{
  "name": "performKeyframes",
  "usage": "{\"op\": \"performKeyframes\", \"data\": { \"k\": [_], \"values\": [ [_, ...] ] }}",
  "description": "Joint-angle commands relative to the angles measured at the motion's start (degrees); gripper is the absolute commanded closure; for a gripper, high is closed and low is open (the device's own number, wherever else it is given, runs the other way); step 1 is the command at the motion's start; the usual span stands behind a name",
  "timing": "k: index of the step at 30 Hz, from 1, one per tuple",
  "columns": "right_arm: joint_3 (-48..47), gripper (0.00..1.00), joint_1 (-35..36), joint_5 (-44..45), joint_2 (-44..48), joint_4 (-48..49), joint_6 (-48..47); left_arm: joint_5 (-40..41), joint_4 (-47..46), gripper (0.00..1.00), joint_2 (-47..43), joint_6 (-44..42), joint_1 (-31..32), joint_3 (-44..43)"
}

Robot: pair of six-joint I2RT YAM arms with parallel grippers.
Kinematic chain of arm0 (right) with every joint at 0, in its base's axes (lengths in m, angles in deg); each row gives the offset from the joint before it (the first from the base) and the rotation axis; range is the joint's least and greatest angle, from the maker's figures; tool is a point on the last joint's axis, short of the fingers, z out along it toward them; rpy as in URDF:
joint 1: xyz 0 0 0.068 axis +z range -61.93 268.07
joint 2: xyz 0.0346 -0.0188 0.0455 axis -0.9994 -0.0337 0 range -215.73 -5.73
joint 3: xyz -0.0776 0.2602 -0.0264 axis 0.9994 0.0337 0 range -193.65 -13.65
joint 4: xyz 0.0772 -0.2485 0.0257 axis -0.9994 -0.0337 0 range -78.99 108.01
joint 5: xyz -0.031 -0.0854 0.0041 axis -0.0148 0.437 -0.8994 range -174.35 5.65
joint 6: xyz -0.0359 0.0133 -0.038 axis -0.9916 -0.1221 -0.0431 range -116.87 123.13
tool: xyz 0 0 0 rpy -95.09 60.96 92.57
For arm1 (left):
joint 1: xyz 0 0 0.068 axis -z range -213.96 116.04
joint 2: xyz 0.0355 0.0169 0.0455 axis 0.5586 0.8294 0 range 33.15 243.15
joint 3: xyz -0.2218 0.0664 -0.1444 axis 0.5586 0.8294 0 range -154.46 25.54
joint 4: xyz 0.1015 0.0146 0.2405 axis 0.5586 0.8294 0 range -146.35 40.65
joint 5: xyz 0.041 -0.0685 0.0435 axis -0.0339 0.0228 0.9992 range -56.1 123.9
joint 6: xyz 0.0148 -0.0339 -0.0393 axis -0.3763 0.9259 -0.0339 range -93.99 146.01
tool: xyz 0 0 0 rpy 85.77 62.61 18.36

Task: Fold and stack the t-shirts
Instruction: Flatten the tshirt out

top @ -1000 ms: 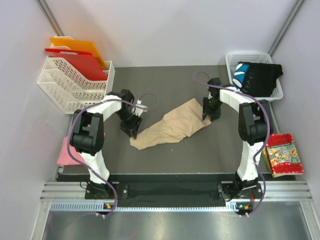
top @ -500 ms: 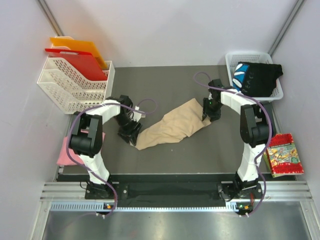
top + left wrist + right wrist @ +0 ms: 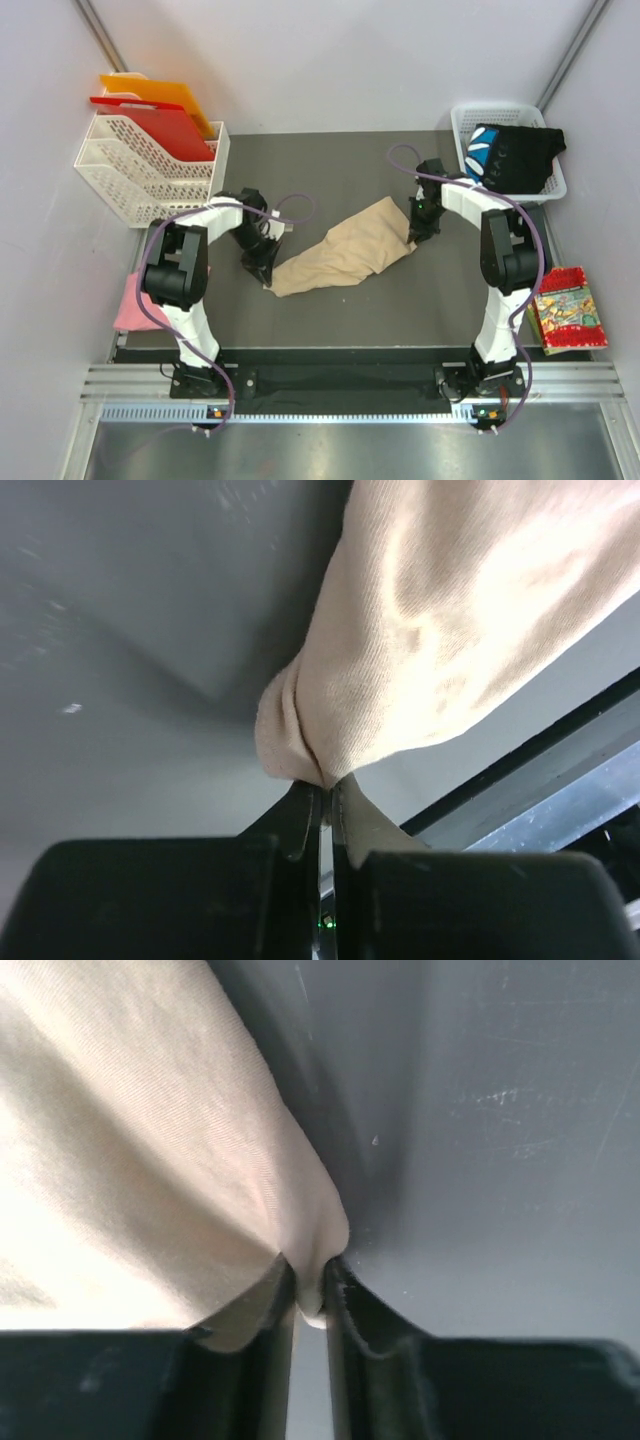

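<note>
A beige t-shirt lies crumpled in a long diagonal strip across the dark table mat. My left gripper is shut on its lower left corner; the left wrist view shows the beige cloth pinched between the jaws of that gripper. My right gripper is shut on the upper right end, and the right wrist view shows a fold of that cloth squeezed in its jaws. A black t-shirt with blue-and-white print fills the white basket. A pink t-shirt lies at the table's left edge.
A white slotted rack at the back left holds a red board and an orange board. A colourful printed packet lies at the right edge. Purple cables loop from both arms.
Both grippers have closed on the ends of the beige t-shirt. The left one closed on the lower left corner, and the right one pinched the upper right end.
</note>
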Motion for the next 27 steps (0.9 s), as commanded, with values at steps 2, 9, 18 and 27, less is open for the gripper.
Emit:
{"op": "performKeyframes", "data": {
  "k": [2,9,18,27],
  "values": [
    [-2.8,0.98,0.4,-1.3,3.2,-1.1,0.5,-0.2,1.8,1.00,-0.6,-0.2,-0.2,-6.8],
    [-15.7,1.00,0.1,-1.5,5.7,-4.3,0.4,9.1,4.0,1.00,1.5,-2.2,-2.1,-33.4],
    [-19.8,1.00,0.1,-1.2,14.5,-2.8,-1.3,20.3,-1.7,1.00,-0.1,-7.4,-2.9,-49.3],
    [1.9,1.00,0.9,-0.5,28.5,-5.0,-2.4,19.9,-3.3,1.00,-8.6,-9.0,-3.1,-31.3]
  ]
}}
